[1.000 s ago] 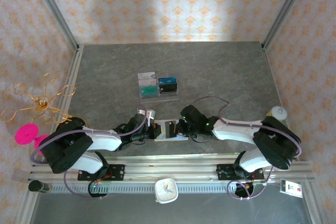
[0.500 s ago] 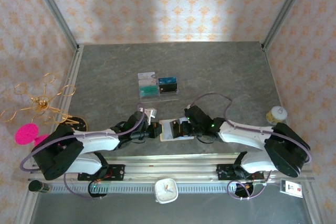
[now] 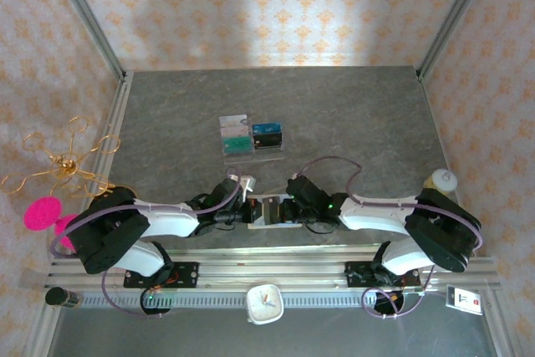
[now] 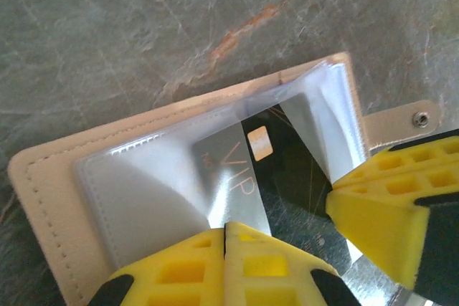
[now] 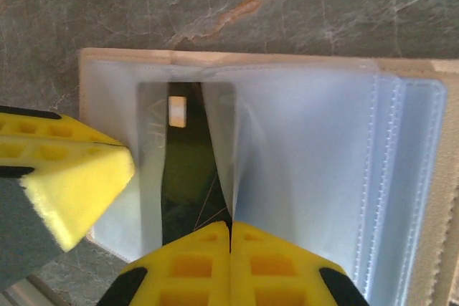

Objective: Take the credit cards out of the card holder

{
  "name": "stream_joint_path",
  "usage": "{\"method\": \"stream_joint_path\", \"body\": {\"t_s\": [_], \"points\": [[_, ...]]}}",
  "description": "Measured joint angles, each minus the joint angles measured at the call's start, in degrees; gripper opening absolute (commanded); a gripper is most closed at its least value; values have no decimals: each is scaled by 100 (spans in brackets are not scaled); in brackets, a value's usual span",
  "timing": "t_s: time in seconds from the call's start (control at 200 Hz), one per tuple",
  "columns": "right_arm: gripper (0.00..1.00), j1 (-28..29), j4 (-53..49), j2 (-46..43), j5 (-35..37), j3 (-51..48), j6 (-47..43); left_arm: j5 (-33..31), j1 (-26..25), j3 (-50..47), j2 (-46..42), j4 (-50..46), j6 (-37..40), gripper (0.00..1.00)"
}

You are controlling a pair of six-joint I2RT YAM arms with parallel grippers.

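Moved: both arms have folded back in since half a second ago. The card holder [image 3: 269,211], skewed then, now lies square to the table's near edge between the two grippers.
Left gripper [image 3: 244,211]: low over the holder's left end. In its wrist view the yellow pads [image 4: 179,270] are pressed together with no gap, over the near edge of a clear sleeve. Whether a sleeve edge is nipped between them I cannot tell.
Clear tray [image 3: 253,154]: farther back on the table [image 3: 359,114], well apart from the holder. Credit cards [image 3: 236,145] lie in it, with pale, teal and dark blue faces showing.
Card holder: open flat at the middle of the near edge, clear sleeves upward, snap tab [image 4: 422,115] unfastened.
VIP card [image 4: 237,177]: dark with silver bands and a visible chip. It sits inside a sleeve, and its near end runs under the fingers.
Right gripper [image 3: 290,209]: at the holder's right end. Its pads [image 5: 287,270] are closed against each other at the card's near edge; I cannot tell if they hold the card.
Done: judging by the tray, several cards look already out.
Left: at least the VIP card remains to be drawn. The other sleeves look empty in the right wrist view, though the stacked layers could hide more.
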Motion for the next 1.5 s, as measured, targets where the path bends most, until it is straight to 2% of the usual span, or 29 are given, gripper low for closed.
{"method": "stream_joint_path", "body": {"t_s": [0.075,0.37,0.626,0.926,1.241,1.502], "points": [[25,-2,-96,0,81,42,101,2,0,-7,57,94,-2,0],[27,-212,-319,-125,74,138,133,0,2,-109,109,389,-68,0],[29,-356,-308,-24,-295,295,-20,2,2,-136,109,444,-87,0],[31,-356,-271,131,-466,295,-22,2,2,-136,116,450,-85,0],[26,-282,-22,442,-621,339,0,24,2,-133,125,470,-85,0],[30,-127,39,695,-581,520,52,20,2,-133,96,444,-85,0]]}}
